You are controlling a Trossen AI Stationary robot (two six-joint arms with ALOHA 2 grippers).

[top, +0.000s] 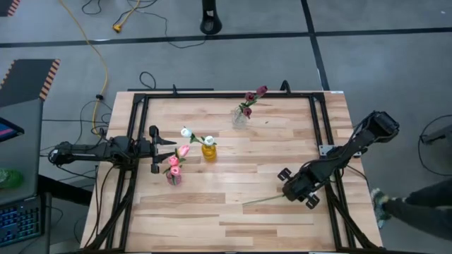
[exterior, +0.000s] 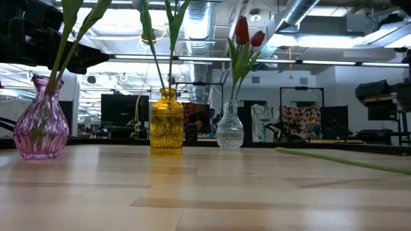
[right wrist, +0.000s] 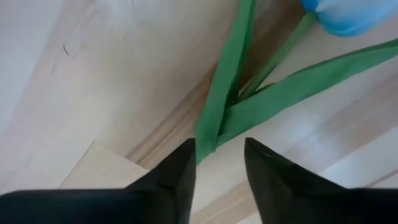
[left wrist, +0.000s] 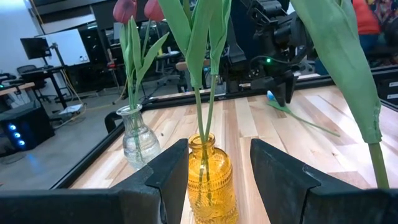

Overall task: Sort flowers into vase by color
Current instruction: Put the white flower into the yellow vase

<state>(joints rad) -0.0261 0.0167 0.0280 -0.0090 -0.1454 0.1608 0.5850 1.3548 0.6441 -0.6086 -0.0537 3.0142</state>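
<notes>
While most flowers already stand in vases, we see one left — a loose tulip (top: 265, 200) lying flat on the desk (top: 233, 219). Its leaves sit just ahead of the right hand (right wrist: 219, 163), whose fingers stand apart with nothing between them. Dark red heads fill the clear vase (top: 240, 117), white the yellow vase (top: 209, 151), pink the pink vase (top: 174, 176). Beside the pink vase waits the left hand (top: 155, 149), fingers apart and empty — the yellow vase directly before it. Nothing blocks the loose stem.
</notes>
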